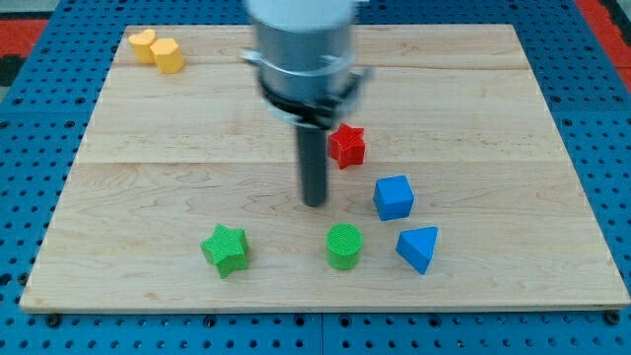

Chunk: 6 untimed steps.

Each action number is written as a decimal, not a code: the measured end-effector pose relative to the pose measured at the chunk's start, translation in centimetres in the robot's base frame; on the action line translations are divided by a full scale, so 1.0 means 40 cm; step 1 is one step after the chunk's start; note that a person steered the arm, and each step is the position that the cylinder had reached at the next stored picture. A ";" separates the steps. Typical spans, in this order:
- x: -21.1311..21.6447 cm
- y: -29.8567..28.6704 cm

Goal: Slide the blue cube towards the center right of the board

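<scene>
One camera view, wooden board (148,148) on blue pegboard (30,148). No pincer on this arm, so nothing to call apart, together or clamped: it ends in a dark rod, and my tip (315,204) sits on the board a little left of centre, toward the near half.

Blue cube (393,197): right of my tip, near it but clearly apart, a strip of bare wood between them. It lies right of board centre, in the near half, not at the right edge.

Red star (346,146): just far-right of the rod, close beside the shaft, cannot tell if touching. It is beyond the blue cube and slightly left of it, apart.

Blue triangular prism (418,248): nearer than the blue cube and a bit right of it, close but a small gap shows.

Green cylinder (344,246): near side of my tip, slightly right, apart from it. Left of the blue triangular prism.

Green star (226,248): near-left of my tip, well apart, level with the green cylinder.

Far-left corner: yellow heart (144,45) and yellow cylinder-like block (168,55), touching or nearly, exact shape of the second hard to make out. Both well apart from everything else.

Grey arm housing (301,44) blocks the far middle of the board.
</scene>
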State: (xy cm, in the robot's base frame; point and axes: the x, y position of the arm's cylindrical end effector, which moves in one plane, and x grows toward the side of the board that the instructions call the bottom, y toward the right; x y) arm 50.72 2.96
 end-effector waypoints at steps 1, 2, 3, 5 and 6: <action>0.007 0.220; 0.022 0.287; -0.053 0.330; 0.071 0.408; -0.058 0.419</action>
